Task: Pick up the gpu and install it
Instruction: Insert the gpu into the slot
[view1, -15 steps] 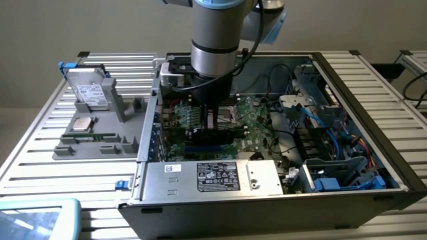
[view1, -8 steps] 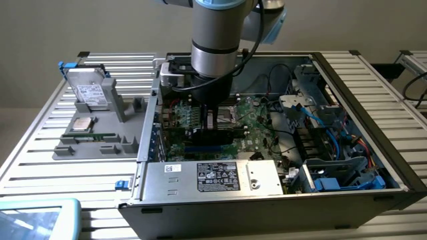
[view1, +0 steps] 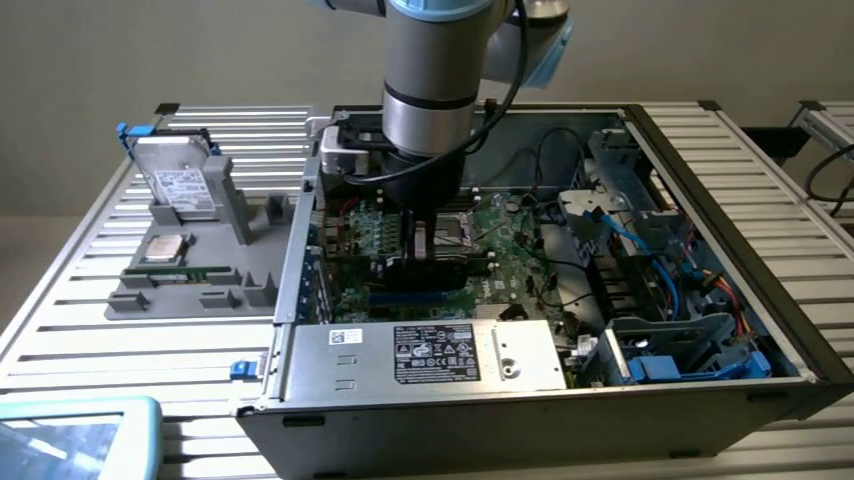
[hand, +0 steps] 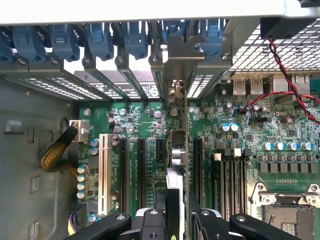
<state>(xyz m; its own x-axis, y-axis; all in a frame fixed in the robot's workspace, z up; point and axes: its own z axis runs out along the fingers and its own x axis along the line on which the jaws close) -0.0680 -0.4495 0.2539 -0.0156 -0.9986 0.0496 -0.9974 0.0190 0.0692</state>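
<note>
Right now the gripper (view1: 430, 248) is reaching down into the open computer case (view1: 534, 430), with the arm standing nearly upright above it. In the wrist view its two black fingers (hand: 159, 214) are pressing on either face of the gpu (hand: 175, 181), so the jaws are closed on the card and gripping it. The gpu is standing on edge over the green motherboard (hand: 135, 120), running parallel to the long black expansion slots (hand: 141, 170) and sitting between two of them (whether its edge is already seated in a slot is not something the pictures are settling). Its metal bracket (hand: 181, 60) is lying against the rear wall of the case, in line with the row of slot covers under the blue latches (hand: 100, 40). Outside the case, toward the exterior view's left, a grey holder (view1: 200, 295) is sitting on the slatted table (view1: 80, 320), carrying the silver hard drive (view1: 180, 182) and a narrow green memory stick (view1: 187, 272).
</note>
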